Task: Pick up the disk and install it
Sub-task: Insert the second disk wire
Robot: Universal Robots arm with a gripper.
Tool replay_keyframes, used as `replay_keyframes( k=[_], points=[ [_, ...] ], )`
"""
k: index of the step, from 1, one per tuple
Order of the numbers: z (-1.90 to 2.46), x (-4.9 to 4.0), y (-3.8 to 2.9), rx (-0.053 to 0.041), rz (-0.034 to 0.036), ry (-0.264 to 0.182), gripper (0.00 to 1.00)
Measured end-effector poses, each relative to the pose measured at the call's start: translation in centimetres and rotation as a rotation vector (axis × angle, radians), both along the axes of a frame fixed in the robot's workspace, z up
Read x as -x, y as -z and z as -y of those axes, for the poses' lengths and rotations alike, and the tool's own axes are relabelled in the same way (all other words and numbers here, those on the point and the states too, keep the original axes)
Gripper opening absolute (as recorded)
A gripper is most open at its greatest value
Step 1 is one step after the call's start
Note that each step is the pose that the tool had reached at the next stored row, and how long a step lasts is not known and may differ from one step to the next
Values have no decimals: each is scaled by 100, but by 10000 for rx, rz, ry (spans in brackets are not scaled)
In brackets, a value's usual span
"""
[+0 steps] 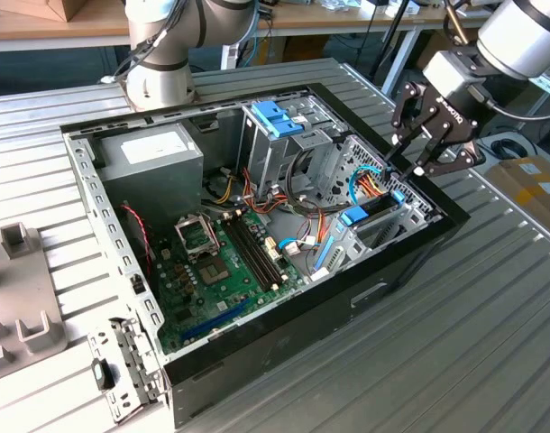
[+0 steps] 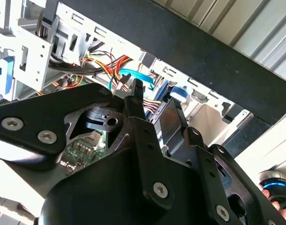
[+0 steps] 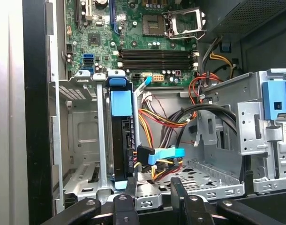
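While the disk [image 3: 121, 136] is sitting upright in the computer case [image 1: 284, 329], the gripper [image 1: 413, 161] is hovering above its cables [image 3: 161, 119], fingers [image 3: 176, 197] apart.

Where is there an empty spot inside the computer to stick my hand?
Free: the bare bay between the case wall and the upright disk. Crowded: the wires between the disk and the metal cage, where the gripper hovers.
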State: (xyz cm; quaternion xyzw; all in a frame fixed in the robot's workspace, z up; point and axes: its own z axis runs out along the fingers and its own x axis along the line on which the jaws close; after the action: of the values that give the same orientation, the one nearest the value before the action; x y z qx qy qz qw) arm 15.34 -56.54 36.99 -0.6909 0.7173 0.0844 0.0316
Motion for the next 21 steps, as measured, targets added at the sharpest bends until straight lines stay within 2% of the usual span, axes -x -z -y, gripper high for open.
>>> replay_keyframes(
  k=[3,5,11,14,21],
  points=[
    [-12,142,-37,0,11,0,42],
    [-13,249,-29,1,20,0,42],
    [-13,249,-25,2,20,0,40],
    [-13,249,-22,1,20,0,22],
    [-13,250,-17,1,20,0,21]
  ],
)
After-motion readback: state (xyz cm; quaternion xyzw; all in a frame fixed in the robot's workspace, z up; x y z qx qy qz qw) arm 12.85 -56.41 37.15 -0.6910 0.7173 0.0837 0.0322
